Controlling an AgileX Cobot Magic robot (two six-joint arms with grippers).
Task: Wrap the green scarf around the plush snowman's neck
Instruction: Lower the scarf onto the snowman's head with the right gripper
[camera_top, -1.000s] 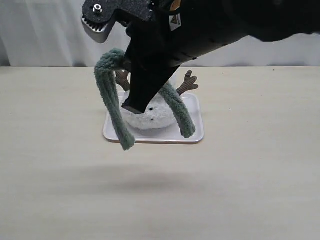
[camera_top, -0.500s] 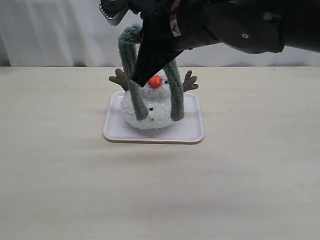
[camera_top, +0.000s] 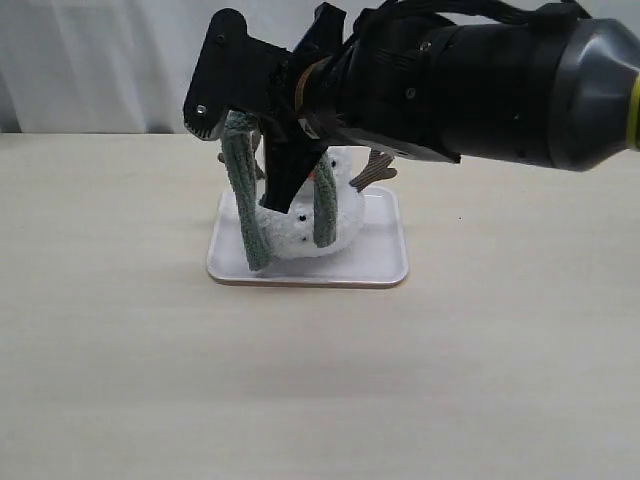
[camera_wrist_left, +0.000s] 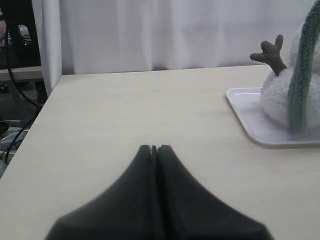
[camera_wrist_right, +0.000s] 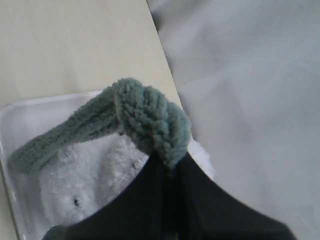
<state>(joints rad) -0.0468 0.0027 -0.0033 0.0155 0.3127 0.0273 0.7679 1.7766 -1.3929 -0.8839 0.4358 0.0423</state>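
The plush snowman (camera_top: 300, 228) stands on a white tray (camera_top: 375, 268), mostly hidden behind my right arm; its lower body and both brown twig arms (camera_top: 372, 170) show. My right gripper (camera_wrist_right: 170, 165) is shut on the folded middle of the green scarf (camera_wrist_right: 145, 117), above the snowman (camera_wrist_right: 90, 175). Both scarf ends hang down in front of the snowman, one strand (camera_top: 244, 205) on the left and one (camera_top: 325, 208) on the right. The neck is hidden. My left gripper (camera_wrist_left: 154, 148) is shut and holds nothing, well above the table, apart from the tray (camera_wrist_left: 260, 135).
A pale wooden table (camera_top: 320, 380) carries the tray. White curtain (camera_top: 90, 60) hangs behind the table's far edge. In the left wrist view the table's edge (camera_wrist_left: 35, 120) borders dark cables and equipment. The big black right arm (camera_top: 450, 80) fills the space above the snowman.
The right arm has swung the scarf rightward and back over the snowman, then lowered; the hanging ends now drape in front of the body, and the orange nose is covered.
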